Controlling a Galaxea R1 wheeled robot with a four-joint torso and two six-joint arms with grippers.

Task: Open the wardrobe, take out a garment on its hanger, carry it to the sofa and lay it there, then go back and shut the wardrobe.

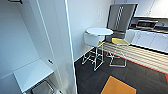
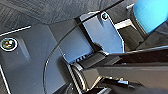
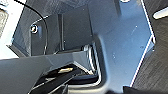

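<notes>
The wardrobe (image 1: 30,50) stands close on my left, white, with its inside showing. One of its doors (image 1: 65,45) stands open with its edge toward me. Inside I see plain white walls and a white shelf (image 1: 32,73) low down. A dark fitting (image 1: 15,1) sits at the top of the wardrobe's inside. In the left wrist view a bright blue rounded surface (image 2: 150,12) lies beyond the robot's dark plate; I cannot tell what it is. Dark carpet shows past the plate in the right wrist view.
A round white table (image 1: 99,31) stands to the right of the door, with a white chair (image 1: 93,47) and a yellow-seated chair (image 1: 119,47). A fridge (image 1: 120,17) and kitchen counter (image 1: 150,37) lie behind. Dark carpet with an orange patch (image 1: 117,86) covers the floor.
</notes>
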